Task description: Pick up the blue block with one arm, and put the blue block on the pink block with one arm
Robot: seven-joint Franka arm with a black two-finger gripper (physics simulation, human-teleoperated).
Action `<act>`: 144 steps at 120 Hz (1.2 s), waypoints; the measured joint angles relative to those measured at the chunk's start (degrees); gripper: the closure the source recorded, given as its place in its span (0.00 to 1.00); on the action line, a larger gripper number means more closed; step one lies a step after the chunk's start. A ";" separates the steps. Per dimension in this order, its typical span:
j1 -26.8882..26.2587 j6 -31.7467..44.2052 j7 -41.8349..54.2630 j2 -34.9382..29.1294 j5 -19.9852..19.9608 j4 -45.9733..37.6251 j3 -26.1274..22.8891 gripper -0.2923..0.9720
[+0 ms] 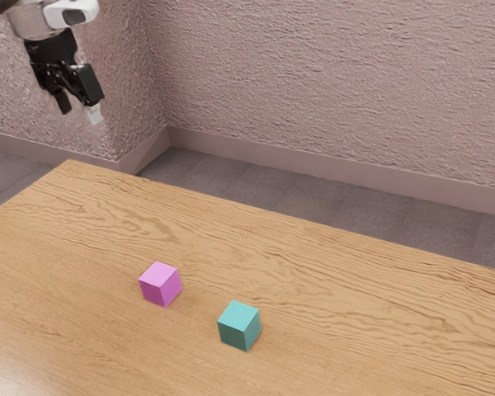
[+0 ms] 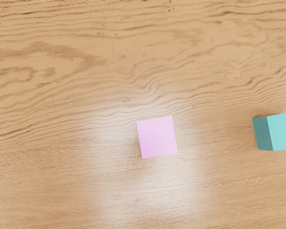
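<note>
i saw the jaws hanging high above the table [image 1: 379,280], in the exterior view's upper left corner, in front of the wall [image 1: 313,74]; their two fingers [image 1: 93,114] stood apart with nothing between them, so i read them as open and empty; the blue block [image 1: 238,325], more teal than blue, sat on the table toward the near edge, untouched; the pink block [image 1: 160,283] lay just to the exterior view's left of it and a little farther back, the two near each other but apart, with bare wood between them; in the wrist view the pink block [image 2: 157,137] lay almost straight under my hand, seen from above, and the blue block [image 2: 275,131] sat off to one side of it, partly cut by the picture's edge; both rested flat on the wood; the blue block was not yet on the pink one
</note>
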 joint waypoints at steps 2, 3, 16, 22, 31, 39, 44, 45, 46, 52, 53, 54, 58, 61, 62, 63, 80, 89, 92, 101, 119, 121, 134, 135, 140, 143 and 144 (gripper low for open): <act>0.01 0.26 0.05 -0.02 0.02 0.08 0.03 0.23; 0.01 0.39 0.07 -0.01 0.02 0.11 0.04 0.23; 0.03 0.99 0.36 -0.75 0.14 0.19 -0.05 0.23; 0.41 0.00 0.47 -1.05 0.32 -0.06 -1.11 0.23; 0.20 -0.23 1.66 -2.59 0.96 -4.73 -4.14 0.23; 0.00 2.89 5.66 -4.69 0.91 -13.72 -9.02 0.23; 0.05 6.16 9.39 -5.45 -0.24 -19.79 -12.08 0.23; -0.05 6.81 10.17 -5.54 -0.30 -20.71 -12.73 0.23; -0.13 7.42 10.93 -5.62 -0.36 -21.49 -13.29 0.23; -0.31 10.60 15.28 -5.85 -0.63 -24.01 -15.32 0.23; -0.31 11.02 15.97 -5.83 -0.67 -24.25 -15.52 0.23; -0.31 11.42 16.65 -5.78 -0.71 -24.46 -15.68 0.23; -0.25 12.91 19.35 -5.34 -0.74 -25.12 -16.31 0.23; -0.26 14.13 21.42 -4.32 -0.76 -25.48 -16.76 0.23; -0.26 14.54 22.10 -4.01 -0.76 -25.60 -16.87 0.23; -0.21 15.00 22.77 -3.75 -0.77 -25.83 -17.04 0.23; -0.07 23.25 33.17 1.80 -1.01 -29.14 -20.31 0.23; -0.81 26.55 37.78 5.77 -1.53 -28.98 -21.98 0.23; -1.05 27.43 39.19 6.52 -1.73 -28.85 -22.19 0.23; -1.69 29.63 43.07 8.16 -2.00 -28.67 -22.47 0.23; -2.09 33.64 49.48 12.52 -2.20 -29.06 -22.91 0.23; -1.74 34.07 50.10 12.81 -2.23 -29.24 -23.07 0.23; 0.07 37.18 53.73 13.57 -2.81 -32.14 -23.63 0.23; 0.14 37.46 53.98 13.64 -2.90 -32.31 -23.69 0.23; 0.56 38.71 55.18 13.92 -3.49 -32.90 -24.37 0.23; 0.63 39.38 55.86 14.22 -3.90 -33.09 -24.98 0.23; 0.58 39.60 56.09 14.32 -4.04 -33.13 -25.15 0.23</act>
